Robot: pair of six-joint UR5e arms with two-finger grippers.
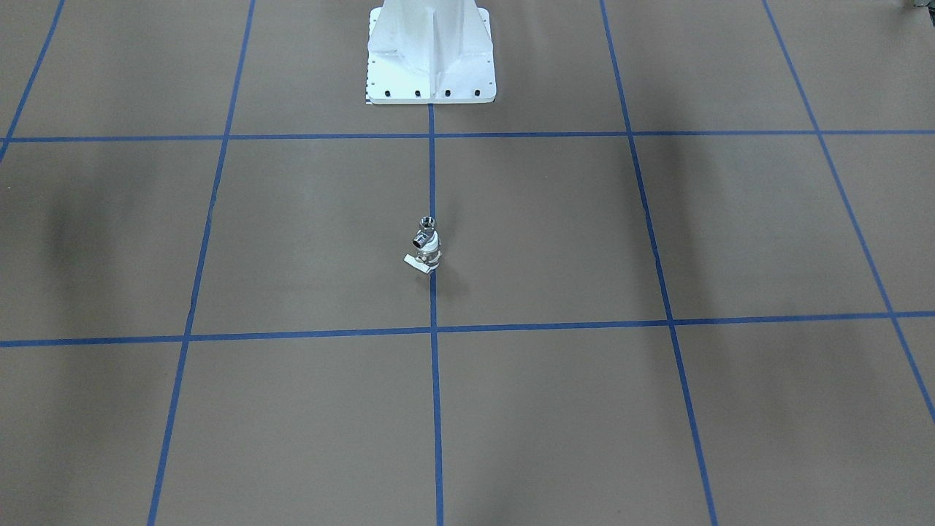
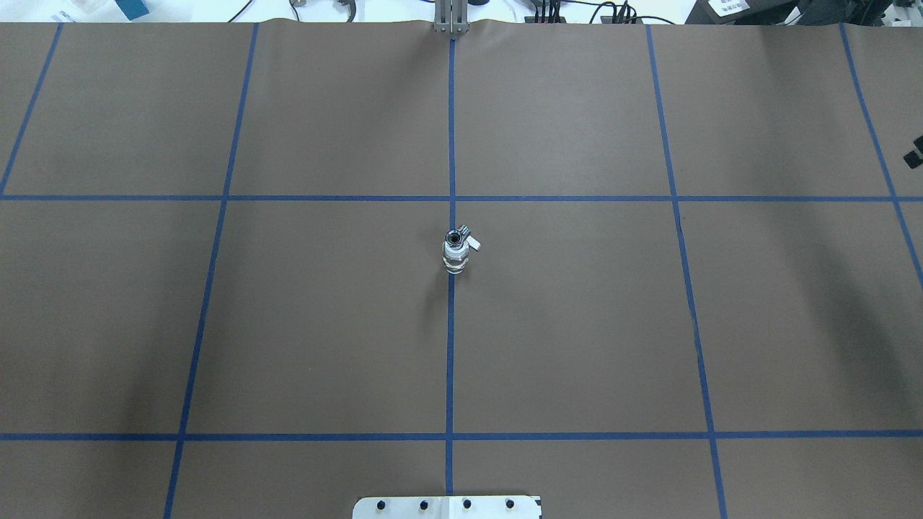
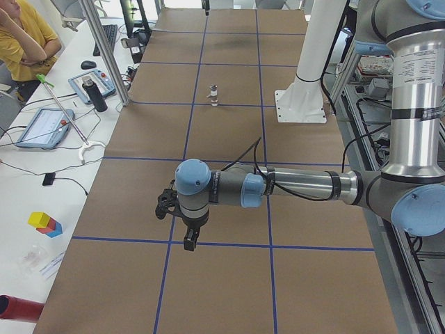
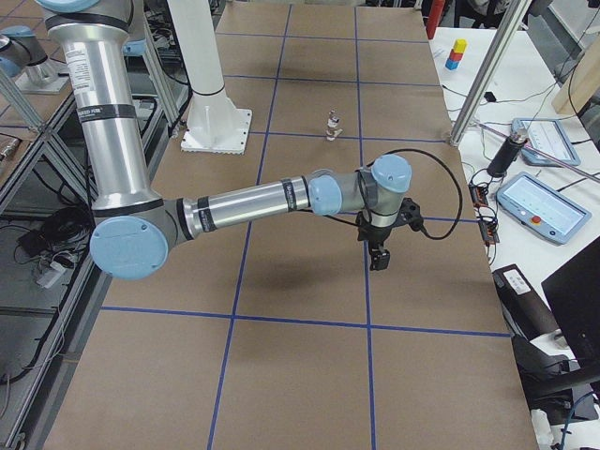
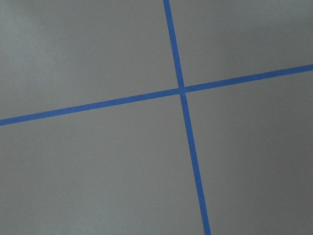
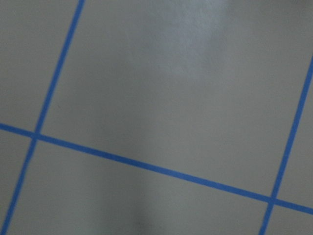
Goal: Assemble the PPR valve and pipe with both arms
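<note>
The PPR valve (image 1: 426, 257), white-ended with a white lever tab, stands upright on the table's centre tape line. The chrome pipe (image 1: 424, 235) sits on top of it, touching it. The pair also shows in the overhead view as valve (image 2: 455, 258) and pipe (image 2: 456, 237), and small in the side views (image 3: 214, 94) (image 4: 332, 125). My left gripper (image 3: 189, 240) hangs over the table's left end, far from the pair. My right gripper (image 4: 378, 259) hangs over the right end, also far away. Both show only in the side views, and both are open. Neither holds anything I can see.
The white pedestal base (image 1: 431, 55) stands at the robot's edge of the table. Blue tape lines grid the brown paper. Tablets, a bottle and cables lie on the side benches (image 3: 42, 125). A person (image 3: 24, 38) sits beyond the bench. Both wrist views show only paper and tape.
</note>
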